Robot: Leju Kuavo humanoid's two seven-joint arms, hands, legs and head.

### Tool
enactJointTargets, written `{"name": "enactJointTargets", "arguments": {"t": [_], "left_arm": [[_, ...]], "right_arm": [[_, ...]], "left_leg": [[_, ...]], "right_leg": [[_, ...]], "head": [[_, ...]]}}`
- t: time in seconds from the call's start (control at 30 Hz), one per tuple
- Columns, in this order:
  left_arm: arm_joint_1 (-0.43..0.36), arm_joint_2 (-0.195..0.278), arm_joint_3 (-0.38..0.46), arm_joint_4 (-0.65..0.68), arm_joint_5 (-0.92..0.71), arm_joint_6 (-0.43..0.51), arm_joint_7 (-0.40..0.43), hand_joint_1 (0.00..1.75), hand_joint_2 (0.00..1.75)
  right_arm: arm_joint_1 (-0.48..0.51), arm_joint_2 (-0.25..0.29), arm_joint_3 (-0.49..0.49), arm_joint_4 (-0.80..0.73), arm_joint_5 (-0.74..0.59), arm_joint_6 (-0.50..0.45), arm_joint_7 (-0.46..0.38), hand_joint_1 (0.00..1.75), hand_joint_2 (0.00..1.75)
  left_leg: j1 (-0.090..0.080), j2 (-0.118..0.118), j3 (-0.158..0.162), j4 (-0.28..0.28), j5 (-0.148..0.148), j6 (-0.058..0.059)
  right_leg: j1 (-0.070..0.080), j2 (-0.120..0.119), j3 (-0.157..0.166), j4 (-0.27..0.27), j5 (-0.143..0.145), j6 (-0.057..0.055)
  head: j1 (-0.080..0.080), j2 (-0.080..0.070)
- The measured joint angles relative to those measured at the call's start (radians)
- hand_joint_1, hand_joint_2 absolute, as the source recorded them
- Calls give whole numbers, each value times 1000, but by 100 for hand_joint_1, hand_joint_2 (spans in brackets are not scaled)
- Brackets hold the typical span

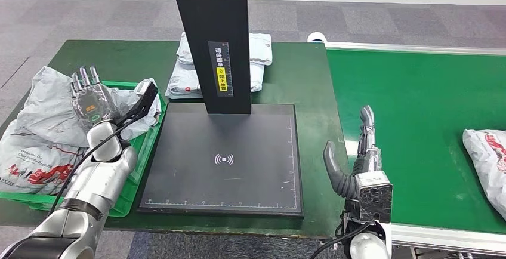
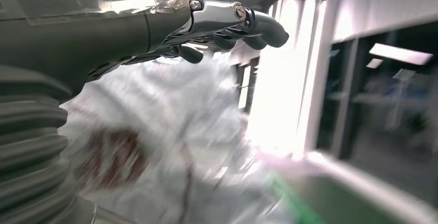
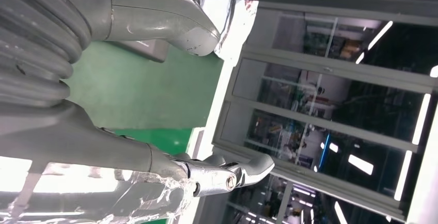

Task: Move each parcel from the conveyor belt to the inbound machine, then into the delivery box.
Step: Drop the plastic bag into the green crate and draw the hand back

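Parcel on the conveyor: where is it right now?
In the head view, the parcel lies at the far right edge of the green conveyor belt, partly cut off by the frame, well to the right of the open right robot hand.

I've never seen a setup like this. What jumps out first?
A tall black scanner column rises from a flat black pad in the middle. To its left, grey plastic parcels fill a green crate, with the left hand above them. On the right, one parcel lies on the green conveyor belt.
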Motion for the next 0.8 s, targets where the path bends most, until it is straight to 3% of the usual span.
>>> {"name": "enactJointTargets", "arguments": {"t": [0.2,0.3,0.43,0.57,0.67,0.8], "left_arm": [[-1,-77,95,-109,344,66,-352,0,175],[2,-113,120,-158,532,38,-470,0,175],[6,-145,135,-201,743,-73,-564,0,175],[23,-167,139,-234,992,-249,-644,0,175],[41,-183,137,-254,1147,-364,-706,0,175],[73,-209,109,-277,1280,-460,-807,0,175]], "right_arm": [[13,0,-3,-1,-21,-37,-10,0,175],[22,0,-4,-1,-26,-48,-15,0,175],[43,-1,-4,-1,-42,-57,-23,0,175],[60,-2,-9,-1,-67,-44,-26,0,0],[61,-5,-12,0,-73,-30,-22,0,0],[36,-15,-16,21,-74,-11,-4,0,175]], "left_leg": [[0,-1,0,0,0,0],[0,-1,0,0,0,0],[0,-1,0,0,0,0],[0,0,0,0,0,0],[0,0,0,0,0,0],[-1,0,0,0,0,0]], "right_leg": [[0,0,0,0,0,0],[-1,0,0,0,0,0],[0,0,0,0,0,0],[0,0,0,0,0,0],[0,0,0,0,0,0],[-1,0,0,0,0,0]], "head": [[0,0],[0,0],[0,0],[0,0],[0,0],[0,0]]}}
